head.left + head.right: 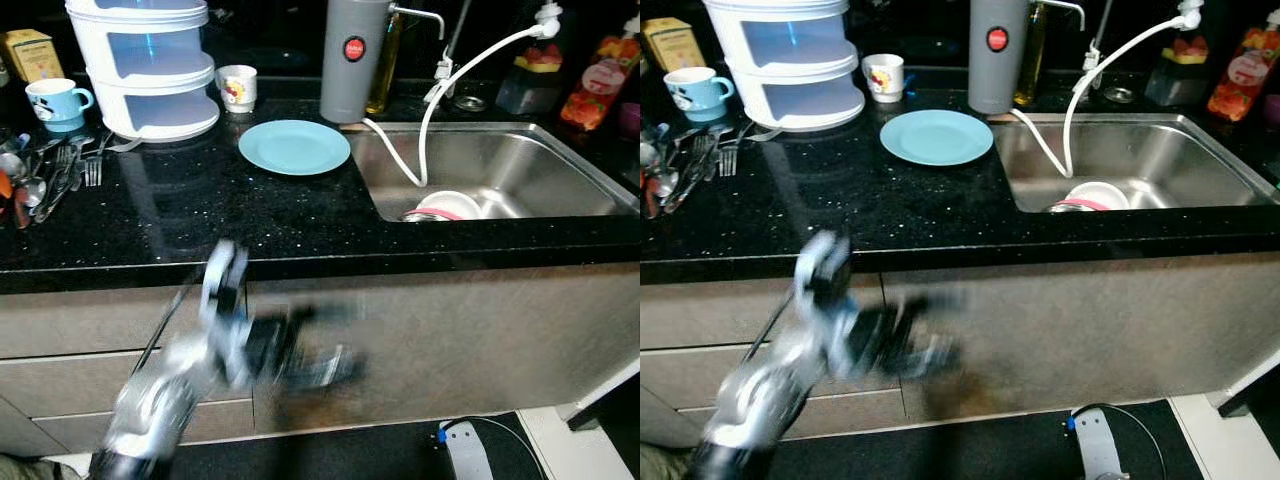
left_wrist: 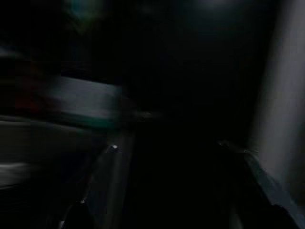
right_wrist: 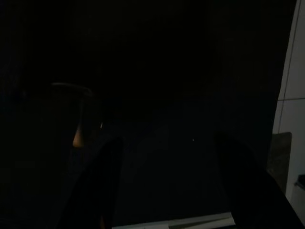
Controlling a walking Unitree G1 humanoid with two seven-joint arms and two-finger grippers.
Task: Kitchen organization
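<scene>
**A:** Nearest to you, low on the left, there's your left arm in front of the cabinet fronts, a silver smear of motion blur. The left gripper is at its end, below the counter's edge, too blurred for you to tell whether the fingers are apart or together.

**B:** And the wrist cameras?

**A:** Dark, both of them. In the left wrist view you get blurred grey shapes and nothing more. In the right wrist view you can make out the right gripper: two black fingers, spread apart, nothing between them, with a pale tiled floor off to one side.

**B:** Up on the counter, then.

**A:** Black speckled countertop. At the left edge, you've got a heap of cutlery, forks and spoons. Slightly left of centre, the light blue plate lies flat, just beside the steel sink. In the sink, a white bowl with a pink rim, and a white hose curving down beside it.

**B:** Further back?

**A:** Far left, a blue mug; next to it, a white stacked container; then a small white cup. A grey cylinder with a red dot stands at the sink's far left corner. Bottles line the far right.
</scene>
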